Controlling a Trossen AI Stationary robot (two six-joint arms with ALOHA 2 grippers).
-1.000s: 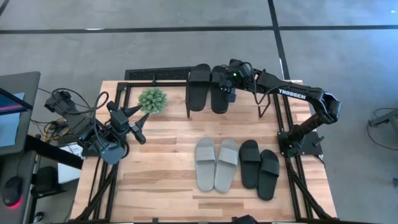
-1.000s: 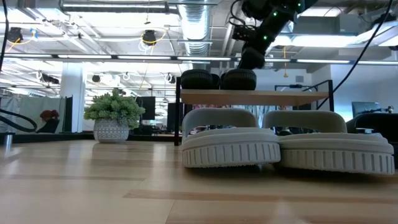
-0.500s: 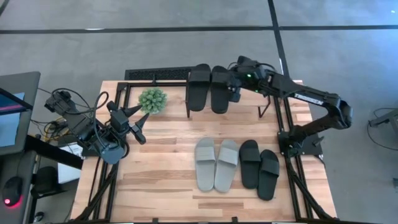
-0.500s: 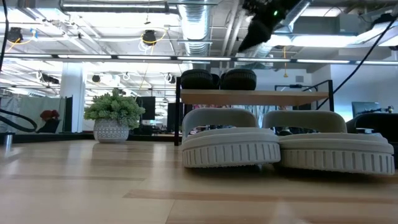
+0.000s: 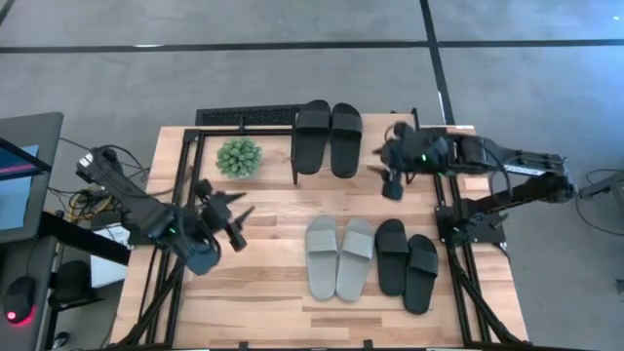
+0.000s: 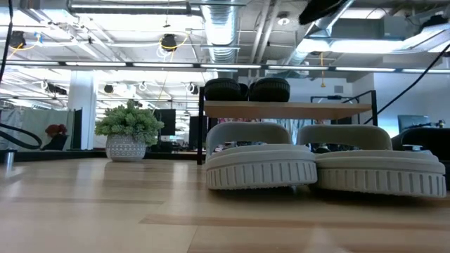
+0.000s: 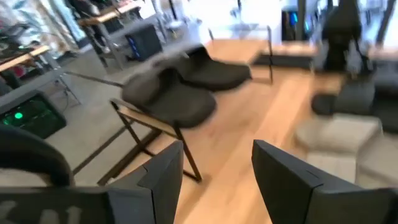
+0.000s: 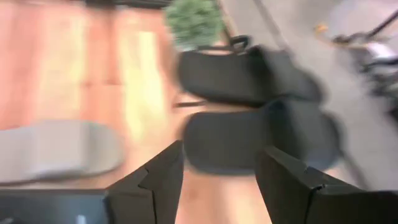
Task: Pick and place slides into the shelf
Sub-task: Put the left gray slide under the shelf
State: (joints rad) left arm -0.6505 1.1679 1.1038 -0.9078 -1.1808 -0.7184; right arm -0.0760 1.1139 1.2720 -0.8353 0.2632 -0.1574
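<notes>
Both jaws stand apart and hold nothing. Your left gripper reaches high over the table's left side; one black pair sits on the shelf; grey slides and black slides lie in front; your right gripper hangs beside the shelf.

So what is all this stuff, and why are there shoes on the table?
It is a robot with two dark arms at a wooden table. One camera looks down from above, one sits at table height, and one rides on each wrist. The left gripper and right gripper are both open and hold nothing. One black pair of slides sits on top of the small shelf. A grey pair and another black pair lie on the table, waiting. A little potted plant stands beside the shelf.
</notes>
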